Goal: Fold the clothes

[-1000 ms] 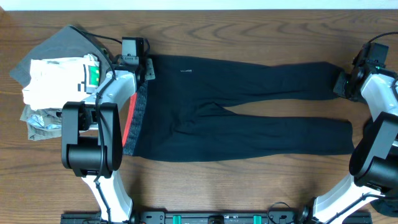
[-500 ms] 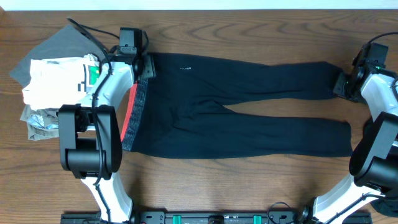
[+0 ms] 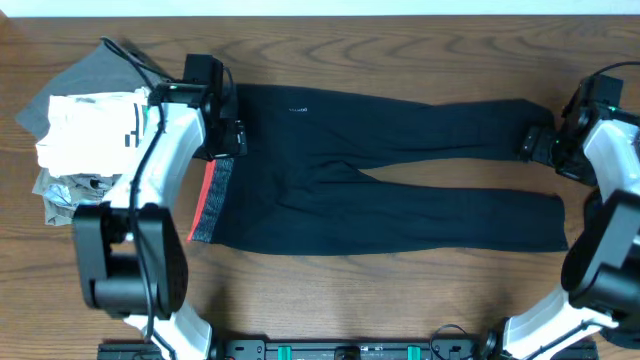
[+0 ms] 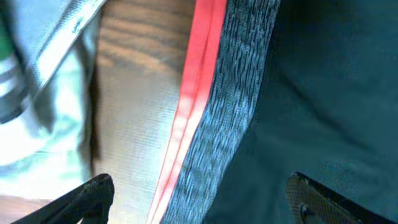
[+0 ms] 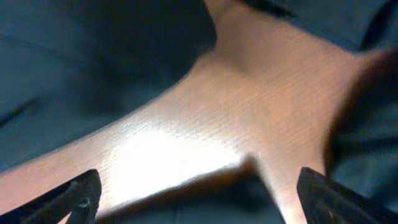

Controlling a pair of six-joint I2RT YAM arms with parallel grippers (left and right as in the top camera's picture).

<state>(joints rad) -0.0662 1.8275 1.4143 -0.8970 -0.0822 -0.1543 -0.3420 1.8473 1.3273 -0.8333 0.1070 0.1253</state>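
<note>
Sliding down the waistband [image 3: 212, 195] of the dark trousers [image 3: 400, 170], spread flat across the worktop [image 3: 400, 300], left fingers [image 4: 93, 190] wide apart and empty. Edging inward over the upper cuff [image 3: 530, 112], right fingers [image 5: 81, 193] parted too; likely lining up grasps, no fold made yet.

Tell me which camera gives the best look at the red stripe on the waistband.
The left wrist view: the red stripe runs large and sharp beside the grey band. Overhead shows it small, its upper end under the left arm. The right wrist view shows only dark cloth and wood.
</note>
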